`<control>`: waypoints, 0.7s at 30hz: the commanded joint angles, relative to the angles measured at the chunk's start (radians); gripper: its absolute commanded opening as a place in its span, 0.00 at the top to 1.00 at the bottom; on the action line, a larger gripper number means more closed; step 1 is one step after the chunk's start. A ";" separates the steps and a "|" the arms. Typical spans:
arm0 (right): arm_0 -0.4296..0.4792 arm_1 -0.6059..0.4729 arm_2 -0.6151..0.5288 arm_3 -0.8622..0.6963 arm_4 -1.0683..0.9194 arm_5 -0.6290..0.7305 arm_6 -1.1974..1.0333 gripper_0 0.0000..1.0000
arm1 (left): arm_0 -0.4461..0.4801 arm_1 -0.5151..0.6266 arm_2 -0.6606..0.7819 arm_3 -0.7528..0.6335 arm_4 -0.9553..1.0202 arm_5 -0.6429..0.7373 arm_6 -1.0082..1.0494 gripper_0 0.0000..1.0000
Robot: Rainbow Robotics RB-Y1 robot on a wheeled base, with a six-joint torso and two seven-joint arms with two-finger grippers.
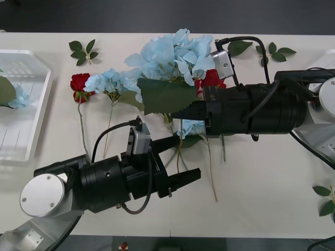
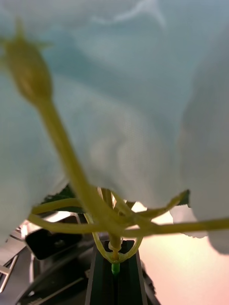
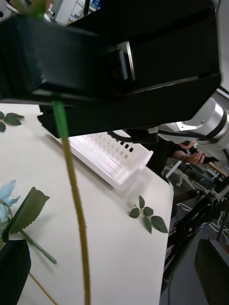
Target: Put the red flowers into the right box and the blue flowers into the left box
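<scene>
My right gripper (image 1: 179, 113) is shut on the stem of a large blue flower (image 1: 175, 55), which is held above the table's middle, its big leaf (image 1: 165, 97) covering the fingers. In the right wrist view the pale petals (image 2: 124, 95) fill the space above the pinched stem (image 2: 114, 267). My left gripper (image 1: 188, 156) is open just below, near the hanging stem (image 3: 74, 190). On the table lie a red flower (image 1: 79, 83), another red flower (image 1: 212, 78) and two blue flowers (image 1: 110, 81) (image 1: 191, 128). The left box (image 1: 31, 130) holds one blue flower (image 1: 17, 98). The right box (image 3: 109, 157) stands far right.
Loose green leaf sprigs lie at the back left (image 1: 84, 51), back right (image 1: 275, 51) and front right (image 1: 325, 198). Long stems (image 1: 212, 172) stretch toward the table's front edge between the two arms.
</scene>
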 commanded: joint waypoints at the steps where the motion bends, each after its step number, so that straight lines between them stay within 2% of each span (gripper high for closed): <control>1: -0.029 0.020 -0.016 -0.031 -0.003 -0.001 0.033 1.00 | -0.038 -0.027 -0.001 0.037 -0.002 -0.002 -0.003 0.04; 2: -0.029 0.018 -0.016 -0.031 -0.003 -0.001 0.033 1.00 | -0.048 -0.033 -0.001 0.055 -0.003 -0.002 -0.003 0.11; 3: -0.029 0.018 -0.016 -0.031 -0.002 -0.001 0.034 1.00 | -0.057 -0.039 -0.001 0.072 -0.003 -0.002 -0.003 0.25; 4: -0.029 0.018 -0.018 -0.031 -0.003 -0.001 0.036 1.00 | -0.061 -0.042 -0.002 0.081 -0.005 -0.002 -0.003 0.48; 5: -0.029 0.020 -0.016 -0.031 -0.003 -0.001 0.036 1.00 | -0.066 -0.046 -0.002 0.086 -0.005 -0.002 -0.003 0.64; 6: -0.029 0.020 -0.016 -0.029 -0.003 -0.001 0.037 1.00 | -0.066 -0.046 -0.002 0.086 -0.005 -0.007 -0.003 0.88; 7: -0.029 0.020 -0.016 -0.031 -0.003 -0.001 0.039 1.00 | -0.066 -0.046 -0.001 0.086 -0.005 -0.008 -0.003 0.98; 21: -0.029 0.020 -0.016 -0.031 -0.006 -0.001 0.042 1.00 | -0.068 -0.023 0.001 0.086 0.064 -0.033 -0.003 1.00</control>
